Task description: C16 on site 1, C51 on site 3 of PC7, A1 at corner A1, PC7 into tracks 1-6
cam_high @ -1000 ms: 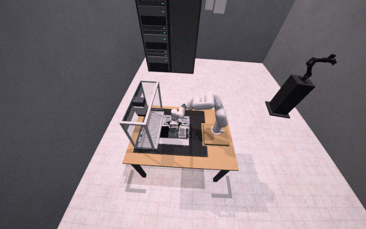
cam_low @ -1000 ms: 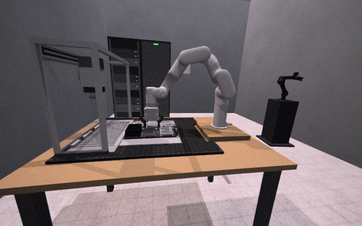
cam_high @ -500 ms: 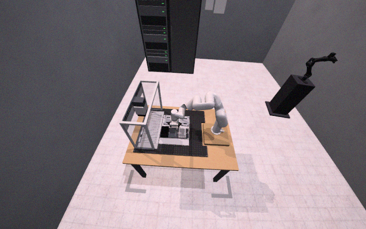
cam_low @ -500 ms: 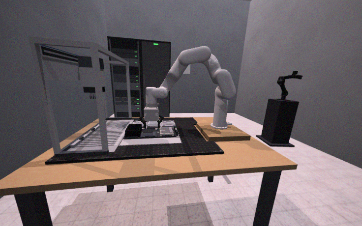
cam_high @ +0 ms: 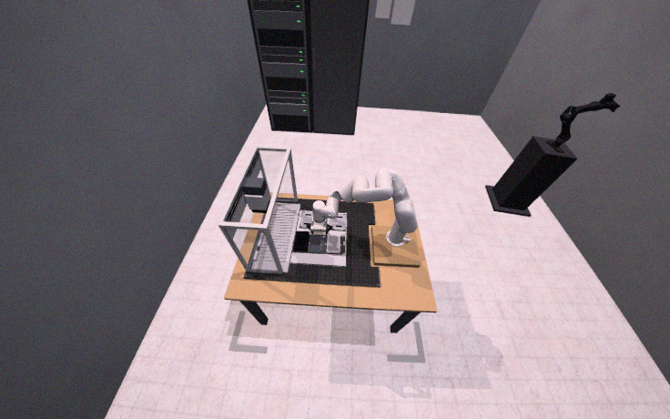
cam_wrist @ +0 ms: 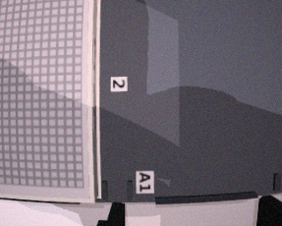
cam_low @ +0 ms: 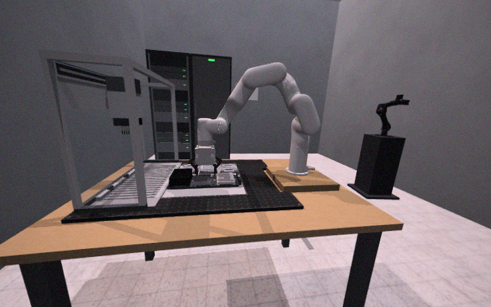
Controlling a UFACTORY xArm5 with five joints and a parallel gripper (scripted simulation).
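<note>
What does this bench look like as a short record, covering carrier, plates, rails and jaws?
carrier: dark, in front of the rails
handle-side site: pale gridded plate
site 2: empty
rail-end site: black block
jaws: open, holding nothing
seating: exact fit cannot be told
lamp: cannot tell

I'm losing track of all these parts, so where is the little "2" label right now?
In the wrist view, the "2" label is on the dark carrier, just right of the gridded plate.
</note>
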